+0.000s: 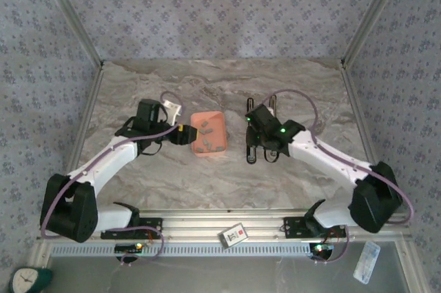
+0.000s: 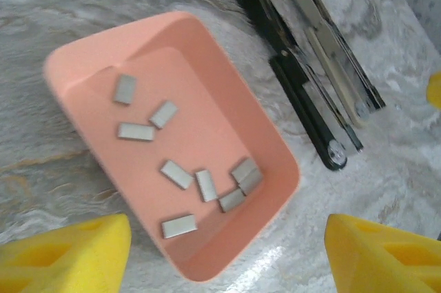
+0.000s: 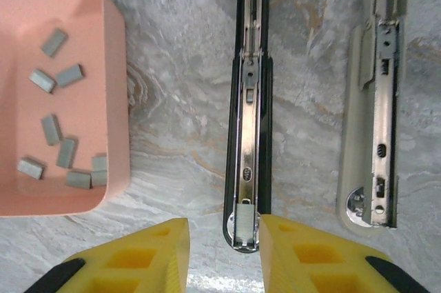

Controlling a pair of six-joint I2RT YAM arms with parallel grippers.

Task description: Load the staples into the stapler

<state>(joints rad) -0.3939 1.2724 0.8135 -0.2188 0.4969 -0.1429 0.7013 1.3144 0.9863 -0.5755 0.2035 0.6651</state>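
Over the salmon tray (image 2: 207, 134), the left gripper (image 2: 224, 255) gapes empty; the right gripper (image 3: 224, 238), fingers parted, hovers well above the black stapler (image 3: 248, 120), too high for a lift to knock it askew

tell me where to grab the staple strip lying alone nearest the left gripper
Grip the strip across its narrow width, on the two long edges, coming straight down from above. It lies flat on the tray floor with clear space around it, and the tray walls would block a sideways approach.
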